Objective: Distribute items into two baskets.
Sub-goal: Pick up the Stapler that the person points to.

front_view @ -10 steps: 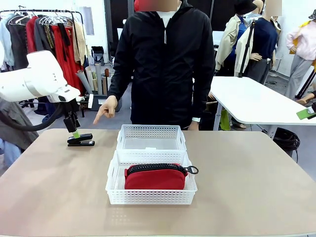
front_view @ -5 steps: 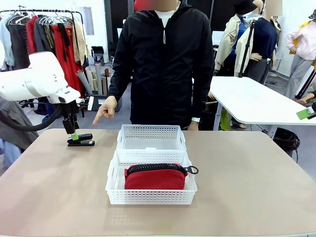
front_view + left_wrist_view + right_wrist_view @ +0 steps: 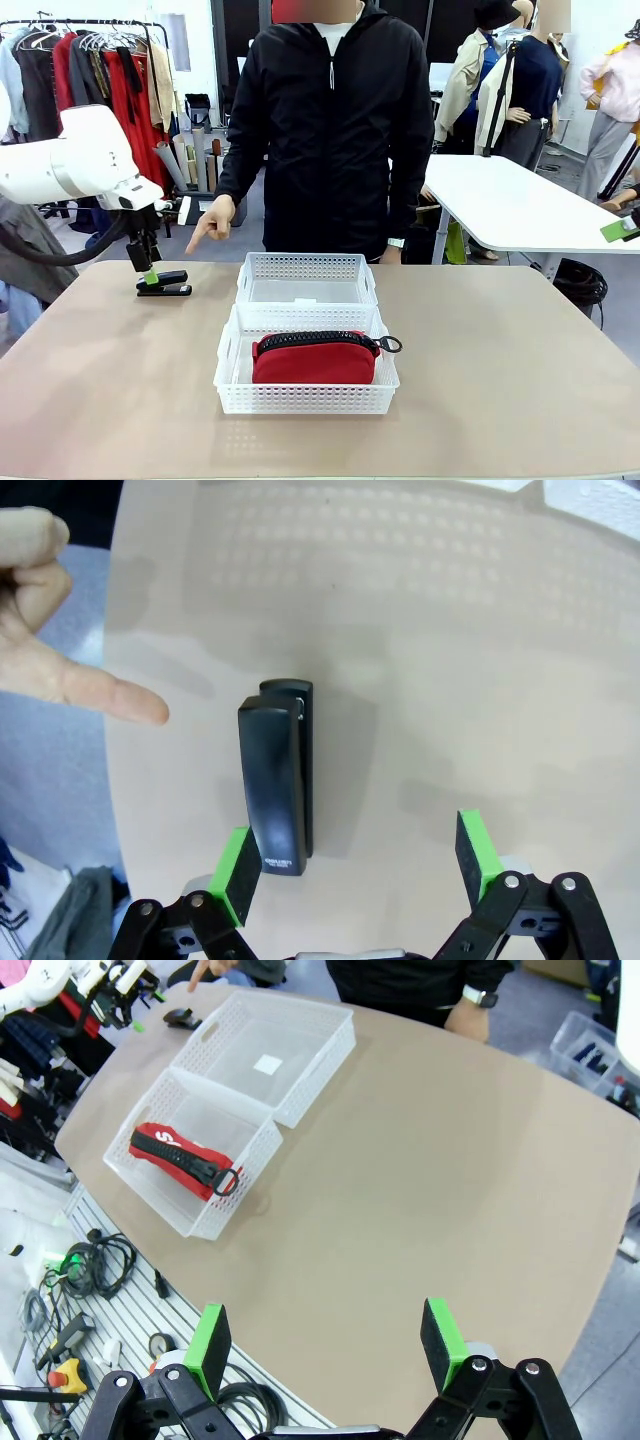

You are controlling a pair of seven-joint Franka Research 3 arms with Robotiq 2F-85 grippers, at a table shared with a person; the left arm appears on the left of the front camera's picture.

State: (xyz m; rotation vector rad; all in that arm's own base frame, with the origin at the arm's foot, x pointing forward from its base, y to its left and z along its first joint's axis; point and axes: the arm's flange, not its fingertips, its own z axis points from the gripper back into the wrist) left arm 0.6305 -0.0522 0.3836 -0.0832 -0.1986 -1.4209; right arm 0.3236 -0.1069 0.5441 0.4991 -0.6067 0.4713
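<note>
A black stapler (image 3: 164,285) lies on the table at the far left. My left gripper (image 3: 148,272) hovers just above it, open. In the left wrist view the stapler (image 3: 278,776) lies close to the left green pad, off-centre between the wide-set fingers (image 3: 357,858). A person's hand (image 3: 210,221) points a finger down toward the stapler (image 3: 85,685). The red pouch (image 3: 314,358) lies in the near white basket (image 3: 305,397). The far white basket (image 3: 306,268) holds nothing but a small label. My right gripper (image 3: 324,1345) is open, high above the table's right part.
The person in a black jacket (image 3: 330,130) stands at the far edge behind the baskets. The right wrist view shows both baskets (image 3: 290,1035) and the pouch (image 3: 180,1160) from above, with cables and floor beyond the table edge (image 3: 100,1290). A white table (image 3: 510,205) stands beyond on the right.
My left gripper has shifted very slightly over the stapler. The person's pointing hand has barely moved. Nothing was gripped or released.
</note>
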